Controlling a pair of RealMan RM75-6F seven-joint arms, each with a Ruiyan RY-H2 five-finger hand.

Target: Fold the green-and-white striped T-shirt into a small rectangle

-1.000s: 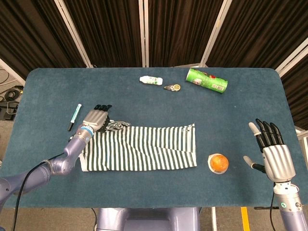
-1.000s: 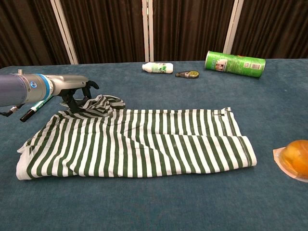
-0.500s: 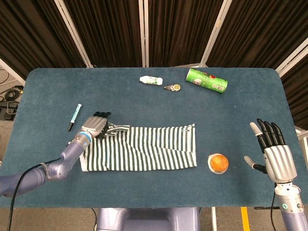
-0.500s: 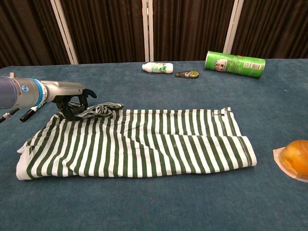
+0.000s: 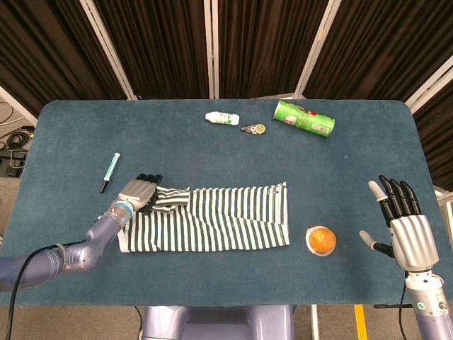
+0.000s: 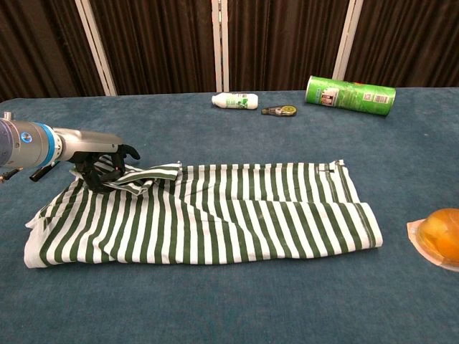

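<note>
The green-and-white striped T-shirt point(image 5: 212, 218) point(image 6: 215, 211) lies folded into a long band across the middle of the blue table point(image 5: 226, 142). My left hand point(image 5: 137, 193) point(image 6: 97, 163) grips a bunched sleeve at the shirt's upper left corner, fingers curled into the cloth. Over the table's right edge my right hand point(image 5: 405, 221) hovers open with fingers spread, apart from the shirt; the chest view does not show it.
An orange on a small white dish point(image 5: 322, 240) point(image 6: 439, 235) sits right of the shirt. A marker pen point(image 5: 109, 172) lies at the left. At the back are a white bottle point(image 5: 222, 118) point(image 6: 235, 101), a small tape measure point(image 5: 253, 129) point(image 6: 280, 110) and a green can point(image 5: 304, 118) point(image 6: 350, 94) on its side.
My left hand has pulled the bunched sleeve toward the table's near edge and slightly left, laying it onto the shirt. The right hand has barely moved.
</note>
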